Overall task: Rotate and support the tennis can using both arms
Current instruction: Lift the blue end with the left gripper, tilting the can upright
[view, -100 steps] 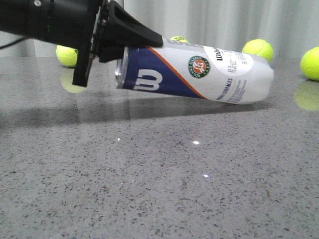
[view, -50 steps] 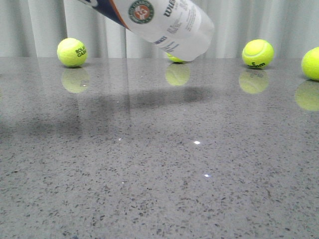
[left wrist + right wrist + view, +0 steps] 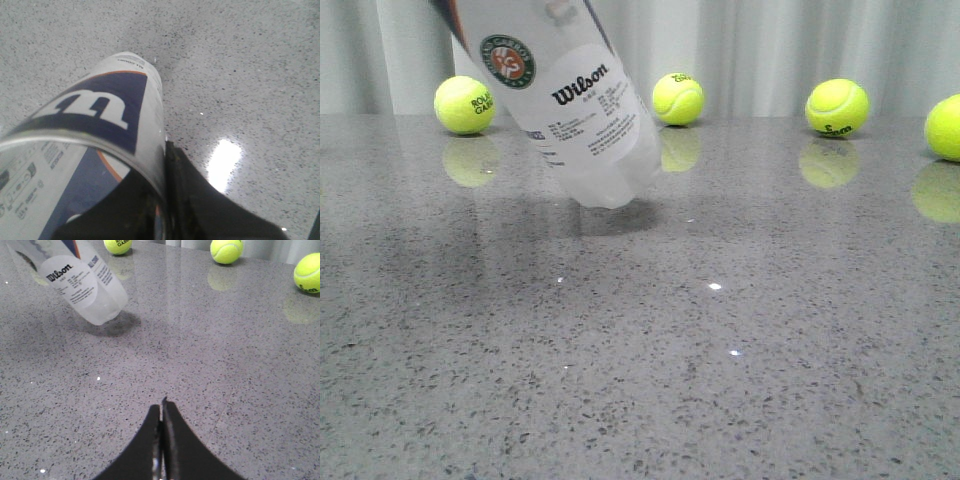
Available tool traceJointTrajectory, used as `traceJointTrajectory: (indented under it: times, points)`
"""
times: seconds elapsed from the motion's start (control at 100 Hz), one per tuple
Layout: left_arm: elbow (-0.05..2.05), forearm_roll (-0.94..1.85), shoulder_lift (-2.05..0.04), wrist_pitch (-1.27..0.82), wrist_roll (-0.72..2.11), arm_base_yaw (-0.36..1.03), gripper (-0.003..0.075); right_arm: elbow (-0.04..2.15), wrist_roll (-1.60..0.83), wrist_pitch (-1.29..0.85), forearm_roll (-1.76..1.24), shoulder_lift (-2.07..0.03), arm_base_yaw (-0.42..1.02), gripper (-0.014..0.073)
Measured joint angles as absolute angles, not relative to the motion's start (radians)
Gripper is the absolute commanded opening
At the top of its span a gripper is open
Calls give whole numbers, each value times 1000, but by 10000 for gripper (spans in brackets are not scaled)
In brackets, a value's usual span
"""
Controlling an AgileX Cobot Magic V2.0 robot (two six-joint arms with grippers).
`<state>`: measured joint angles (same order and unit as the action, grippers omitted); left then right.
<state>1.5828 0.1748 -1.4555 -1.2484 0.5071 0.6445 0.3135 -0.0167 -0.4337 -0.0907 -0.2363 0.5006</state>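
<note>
The tennis can [image 3: 575, 110] is tilted steeply, with its open rim up past the top of the front view. Its closed white end is low over the grey table [image 3: 740, 360]; I cannot tell whether it touches. It also shows in the right wrist view [image 3: 82, 282]. In the left wrist view my left gripper [image 3: 163, 165] is shut on the can's [image 3: 110, 105] rim, one finger [image 3: 192, 200] outside the wall and the other inside. My right gripper [image 3: 161, 407] is shut and empty, low over the table, well short of the can.
Several yellow-green tennis balls lie along the table's back: one at the left [image 3: 464, 104], one behind the can [image 3: 678, 98], one at the right [image 3: 837, 107] and one at the right edge [image 3: 945, 127]. A pale curtain hangs behind them.
The can went from lying on the table to lifted and steeply tilted; its closed end swung left and down towards the table. The left arm rose out of the front view.
</note>
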Motion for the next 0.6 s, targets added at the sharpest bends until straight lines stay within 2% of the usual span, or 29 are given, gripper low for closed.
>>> traceJointTrajectory:
  times: [0.15,0.19,0.29,0.41,0.46,0.52,0.6]
  points:
    - [1614,91,-1505,-1251,499,687,-14,314,-17,-434,-91,-236,501,-62]
    - [1615,86,-1515,-1253,499,691,8,314,-17,-434,-91,-236,501,-62]
    - [1622,91,-1528,-1250,499,696,145,314,-17,-435,-91,-236,501,-62]
    - [1631,107,-1541,-1252,496,696,421,314,-17,-435,-91,-236,501,-62]
    - [1642,107,-1546,-1254,496,696,501,314,-17,-435,-91,-236,501,-62]
    - [1666,107,-1556,-1256,496,696,541,314,-17,-435,-91,-236,501,-62]
    - [1705,95,-1569,-1256,494,696,528,314,-17,-435,-91,-236,501,-62]
